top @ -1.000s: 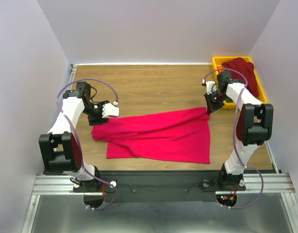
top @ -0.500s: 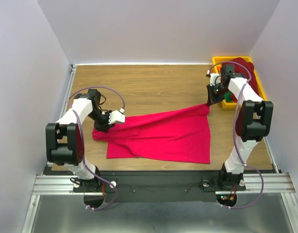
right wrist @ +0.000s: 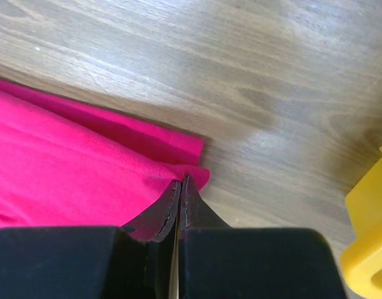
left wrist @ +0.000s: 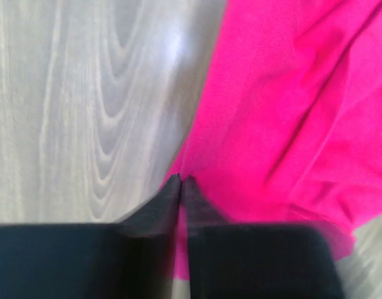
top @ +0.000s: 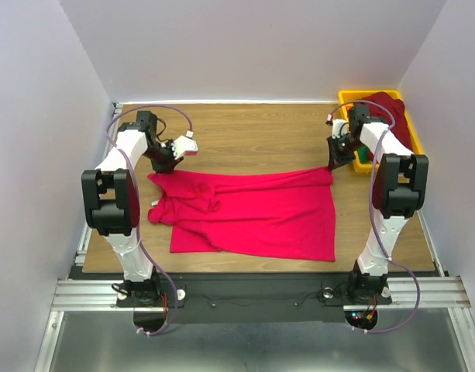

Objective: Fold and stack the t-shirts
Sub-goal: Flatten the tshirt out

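Bright crimson-pink cloth t-shirt (top: pixel 252 213) lies spread mid wood-grain table (top: pixel 252 136), near hem flat toward the arm bases.

Change over the last sec: my left gripper (left wrist: pixel 180 182) went from the shirt's left side out to its far-left corner, dragging that cloth away from me. The far edge now runs nearly straight across to my right gripper (right wrist: pixel 180 182), which kept its far-right corner. Both are clamped on pink fabric. I judge this as stretching the shirt flat, pre-fold; the left sleeve area looks bunched.

Top view gives the whole layout, incl. a dark maroon t-shirt (top: pixel 388 108) heaped in the yellow plastic tray (top: pixel 344 97), far right. Only the wrist cams confirm the tips pinched tight on cloth. Right wrist also catches a tray corner.
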Motion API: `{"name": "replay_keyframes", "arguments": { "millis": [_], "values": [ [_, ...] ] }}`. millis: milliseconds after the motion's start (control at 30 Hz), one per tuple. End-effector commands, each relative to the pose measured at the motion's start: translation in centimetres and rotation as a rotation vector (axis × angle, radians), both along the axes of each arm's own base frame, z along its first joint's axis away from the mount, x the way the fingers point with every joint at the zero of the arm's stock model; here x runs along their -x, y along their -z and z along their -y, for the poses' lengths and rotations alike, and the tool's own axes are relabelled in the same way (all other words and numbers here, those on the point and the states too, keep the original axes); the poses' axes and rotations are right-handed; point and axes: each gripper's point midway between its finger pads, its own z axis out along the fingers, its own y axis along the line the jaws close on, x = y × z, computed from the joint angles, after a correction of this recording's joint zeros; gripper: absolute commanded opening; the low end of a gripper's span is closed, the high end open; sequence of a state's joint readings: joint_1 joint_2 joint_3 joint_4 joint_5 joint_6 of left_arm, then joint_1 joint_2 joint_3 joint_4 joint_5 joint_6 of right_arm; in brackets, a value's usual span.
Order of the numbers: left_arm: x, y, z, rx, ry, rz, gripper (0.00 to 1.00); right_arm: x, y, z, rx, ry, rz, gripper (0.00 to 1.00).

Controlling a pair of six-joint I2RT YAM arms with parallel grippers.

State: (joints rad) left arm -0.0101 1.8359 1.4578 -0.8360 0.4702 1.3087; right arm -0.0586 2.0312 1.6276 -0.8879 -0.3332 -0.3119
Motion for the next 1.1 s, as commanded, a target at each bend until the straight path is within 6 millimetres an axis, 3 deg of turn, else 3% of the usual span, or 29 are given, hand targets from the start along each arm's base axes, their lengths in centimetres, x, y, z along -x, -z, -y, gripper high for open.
{"name": "replay_keyframes", "arguments": {
  "millis": [0, 33, 67, 100, 133, 233, 267, 367, 500, 867, 1067],
  "values": [
    [-0.5, -1.1, 0.8, 0.055, -0.049, -0.016, 0.33, -1.3, -1.1, -0.3, -0.029, -0.022, 0.054, 0.01],
    [-0.3, -1.7, 0.8, 0.055, -0.014, 0.001, 0.38, -1.2, -1.2, -0.3, -0.029, -0.019, 0.054, 0.01],
    [0.5, -2.0, 1.3, 0.082, 0.006, -0.011, 0.55, -1.0, -1.0, -0.6, -0.047, -0.026, 0.048, 0.01],
    [0.7, -2.5, 1.6, 0.096, 0.016, 0.002, 0.57, -0.8, -1.0, -0.7, -0.051, -0.027, 0.047, 0.00],
    [0.8, -3.7, 1.8, 0.108, 0.033, 0.037, 0.57, -0.7, -1.0, -0.8, -0.055, -0.029, 0.042, 0.00],
    [2.4, -4.4, 3.8, 0.129, 0.144, 0.039, 0.53, -0.2, -0.5, -0.8, -0.058, -0.038, 0.030, 0.00],
    [3.8, -3.9, 5.1, 0.123, 0.195, 0.007, 0.52, 0.0, -0.3, -0.9, -0.063, -0.041, 0.022, 0.01],
    [5.8, -2.5, 6.5, 0.104, 0.291, -0.042, 0.51, 0.3, 0.0, -0.9, -0.063, -0.041, 0.007, 0.01],
    [7.7, -0.8, 8.6, 0.076, 0.390, -0.097, 0.51, 0.6, 0.3, -0.9, -0.062, -0.045, -0.005, 0.01],
    [9.2, 2.2, 10.8, 0.030, 0.500, -0.117, 0.51, 1.3, 0.2, -0.5, -0.038, -0.062, -0.012, 0.00],
    [8.9, 3.1, 11.4, 0.026, 0.500, -0.103, 0.51, 1.4, 0.3, -0.7, -0.046, -0.062, -0.020, 0.01]
  ]
}}
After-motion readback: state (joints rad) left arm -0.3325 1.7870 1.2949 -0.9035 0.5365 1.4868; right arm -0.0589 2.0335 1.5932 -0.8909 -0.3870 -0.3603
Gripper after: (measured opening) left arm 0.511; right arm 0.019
